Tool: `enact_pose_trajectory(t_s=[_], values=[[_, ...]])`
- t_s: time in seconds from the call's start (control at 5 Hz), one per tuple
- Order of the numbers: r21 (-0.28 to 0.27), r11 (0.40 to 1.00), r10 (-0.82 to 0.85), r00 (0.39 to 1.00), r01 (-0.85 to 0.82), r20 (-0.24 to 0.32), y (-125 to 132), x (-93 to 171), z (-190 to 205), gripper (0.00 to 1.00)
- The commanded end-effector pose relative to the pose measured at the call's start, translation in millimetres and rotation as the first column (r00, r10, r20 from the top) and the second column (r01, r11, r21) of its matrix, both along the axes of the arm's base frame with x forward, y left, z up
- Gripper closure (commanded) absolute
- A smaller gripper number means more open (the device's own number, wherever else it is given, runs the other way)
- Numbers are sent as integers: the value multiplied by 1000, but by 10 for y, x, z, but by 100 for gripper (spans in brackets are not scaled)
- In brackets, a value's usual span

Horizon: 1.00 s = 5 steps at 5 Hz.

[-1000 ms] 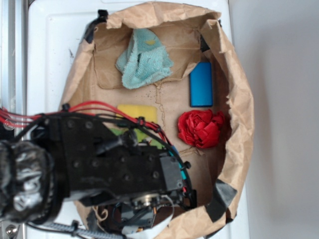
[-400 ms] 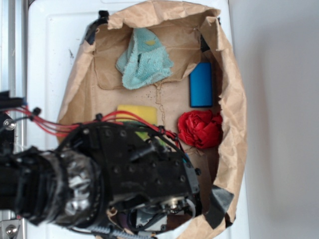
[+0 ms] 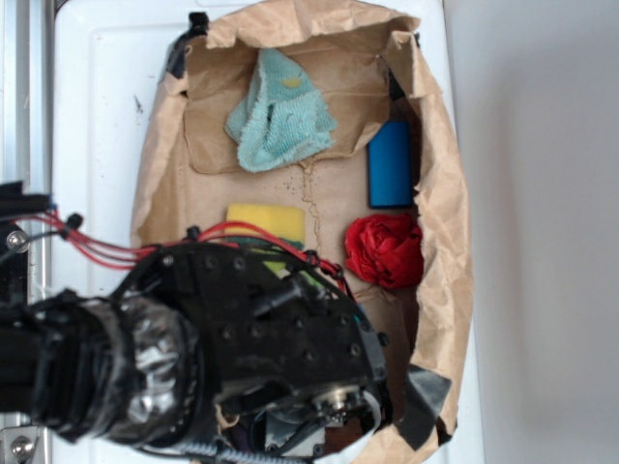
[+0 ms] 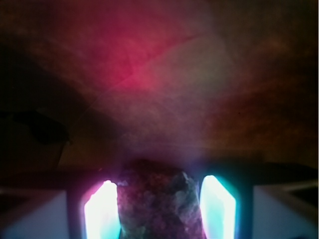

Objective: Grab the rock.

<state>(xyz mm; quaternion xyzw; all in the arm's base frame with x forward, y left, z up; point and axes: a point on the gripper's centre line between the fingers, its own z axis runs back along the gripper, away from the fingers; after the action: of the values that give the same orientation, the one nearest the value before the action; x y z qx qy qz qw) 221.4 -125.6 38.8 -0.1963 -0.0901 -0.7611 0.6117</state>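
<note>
Grasp stage, by the look of it: in the wrist view, rock (image 4: 158, 201) sitting between the two lit fingers (image 4: 102, 211) of the tool (image 4: 159, 211), flanked closely on both sides; whether clamped or merely straddled, impossible to tell. Next: confirm squeeze, then lift straight up clear of the paper bag (image 3: 440, 242). No readable writing anywhere.

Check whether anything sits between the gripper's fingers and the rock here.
Nothing visible does. In the wrist view the rock sits directly between the two glowing fingers of the gripper, with only narrow dark gaps on each side. Contact is unclear. In the exterior view the arm hides the rock.
</note>
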Motion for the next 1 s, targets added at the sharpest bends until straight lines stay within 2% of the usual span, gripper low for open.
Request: enact_pose_trajectory(t_s=[0.0, 0.2, 0.4, 0.6, 0.8], values=[[9, 993, 119, 991, -120, 52, 103, 79, 176, 100], [-28, 932, 363, 932, -363, 10, 361, 283, 330, 100], [-21, 813, 582, 813, -582, -9, 595, 356, 481, 100], [-10, 744, 667, 744, -668, -43, 722, 378, 569, 100], [9, 614, 789, 614, -789, 23, 834, 338, 689, 100]])
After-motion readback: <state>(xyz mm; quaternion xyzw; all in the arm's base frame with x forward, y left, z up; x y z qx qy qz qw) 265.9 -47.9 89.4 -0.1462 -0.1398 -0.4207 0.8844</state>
